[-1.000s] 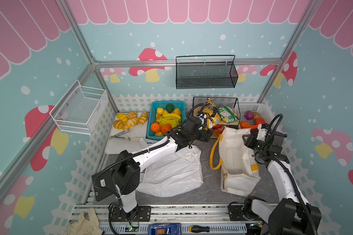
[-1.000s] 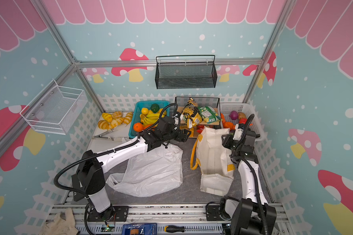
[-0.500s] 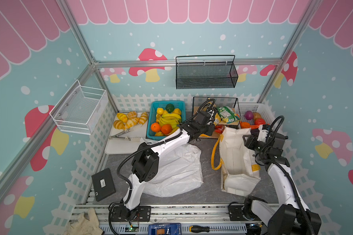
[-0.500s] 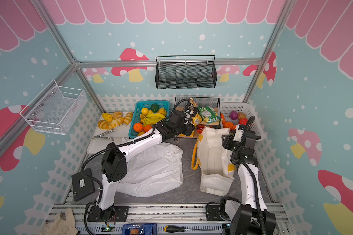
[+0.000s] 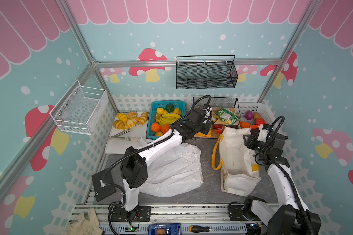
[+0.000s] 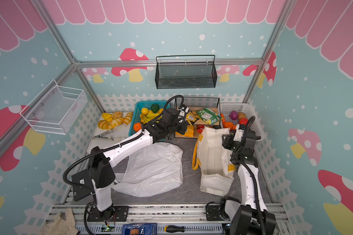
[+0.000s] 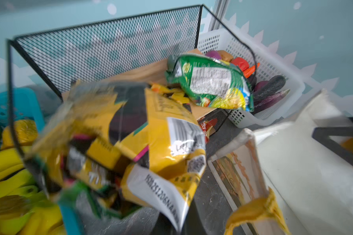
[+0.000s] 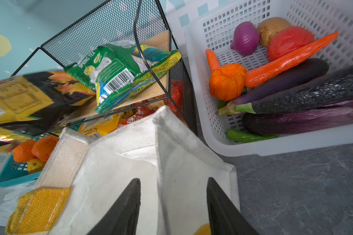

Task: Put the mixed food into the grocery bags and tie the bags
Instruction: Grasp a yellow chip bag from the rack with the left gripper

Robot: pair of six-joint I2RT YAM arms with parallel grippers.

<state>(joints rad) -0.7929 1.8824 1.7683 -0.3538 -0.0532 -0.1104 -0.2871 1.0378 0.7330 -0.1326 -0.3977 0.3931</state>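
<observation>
Grey marbled tabletop (image 5: pixel 210 189) holds 2 bags: crinkly white plastic bag (image 5: pixel 171 168), 9 o'clock; cream canvas tote (image 5: pixel 234 154), 3 o'clock. My left gripper (image 5: pixel 208 115), at 12, pinches 1 yellow-and-black packet (image 7: pixel 151 142); my right gripper (image 8: pixel 173 180) stands half open astride the tote's rim. 1 green packet (image 8: pixel 118 75) reads "SPRING TEA".

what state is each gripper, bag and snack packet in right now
left gripper: shut on the yellow-and-black snack packet
yellow-and-black snack packet: gripped, crumpled
right gripper: open, jaws astride the rim of the canvas tote
canvas tote: upright, mouth open, untied, nothing seen inside
white plastic bag: lying flat, crumpled, untied
green snack packet: lying on the black mesh rack, untouched
</observation>
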